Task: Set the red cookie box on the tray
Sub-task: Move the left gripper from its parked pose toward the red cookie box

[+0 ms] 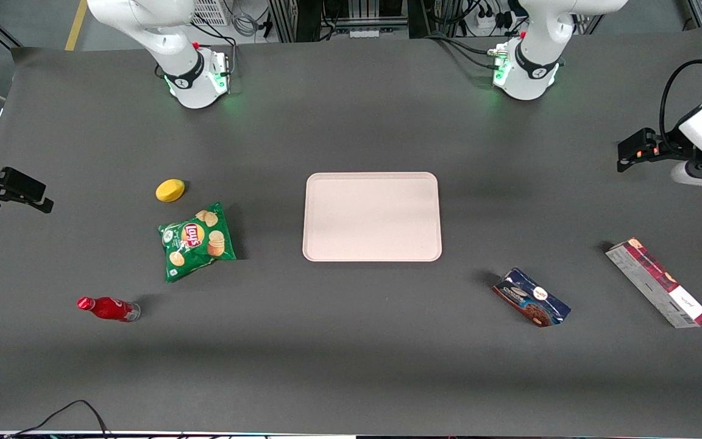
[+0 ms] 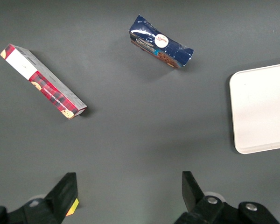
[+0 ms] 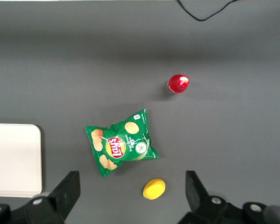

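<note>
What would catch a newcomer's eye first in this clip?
Probably the pale pink tray, bare at the table's middle. Next, the red cookie box lying toward the working arm's end, with the blue cookie package between it and the tray. The gripper hangs open above the table, holding nothing.

Dark grey matte table (image 1: 351, 366)

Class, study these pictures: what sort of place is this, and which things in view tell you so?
Probably a robotics lab. A dark mat-covered table carries arm bases, cables run along its edge, and groceries like the red cookie box surround a tray. The left arm's gripper hangs open above the table.
</note>
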Controlling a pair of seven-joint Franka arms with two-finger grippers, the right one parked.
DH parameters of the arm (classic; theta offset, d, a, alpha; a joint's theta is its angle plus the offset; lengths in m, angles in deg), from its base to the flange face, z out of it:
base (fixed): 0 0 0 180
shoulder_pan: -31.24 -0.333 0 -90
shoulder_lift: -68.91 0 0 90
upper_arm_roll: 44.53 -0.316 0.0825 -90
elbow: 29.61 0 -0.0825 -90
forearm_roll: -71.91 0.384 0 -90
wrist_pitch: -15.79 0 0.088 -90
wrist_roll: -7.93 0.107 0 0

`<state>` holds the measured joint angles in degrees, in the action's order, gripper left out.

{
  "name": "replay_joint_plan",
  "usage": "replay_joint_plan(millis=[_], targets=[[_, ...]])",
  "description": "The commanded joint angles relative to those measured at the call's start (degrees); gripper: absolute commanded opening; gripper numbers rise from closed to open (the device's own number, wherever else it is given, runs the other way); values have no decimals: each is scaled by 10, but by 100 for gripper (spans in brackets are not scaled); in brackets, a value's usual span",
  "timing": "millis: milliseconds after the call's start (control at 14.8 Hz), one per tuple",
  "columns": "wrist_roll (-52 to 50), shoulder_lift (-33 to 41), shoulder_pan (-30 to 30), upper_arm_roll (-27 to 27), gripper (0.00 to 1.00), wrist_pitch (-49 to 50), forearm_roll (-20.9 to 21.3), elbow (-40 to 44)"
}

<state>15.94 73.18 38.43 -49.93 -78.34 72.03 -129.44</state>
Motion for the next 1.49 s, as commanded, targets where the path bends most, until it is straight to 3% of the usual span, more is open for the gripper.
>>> replay_joint_plan(millis=[0, 338, 880, 1083, 1421], targets=[[1, -1, 2, -1, 100, -1, 6, 4], [12, -10, -2, -8, 100, -4, 8, 4], [5, -104, -9, -115, 100, -134, -4, 3], [-8, -163, -15, -165, 100, -198, -85, 1], [-14, -261, -36, -189, 100, -262, -96, -2]])
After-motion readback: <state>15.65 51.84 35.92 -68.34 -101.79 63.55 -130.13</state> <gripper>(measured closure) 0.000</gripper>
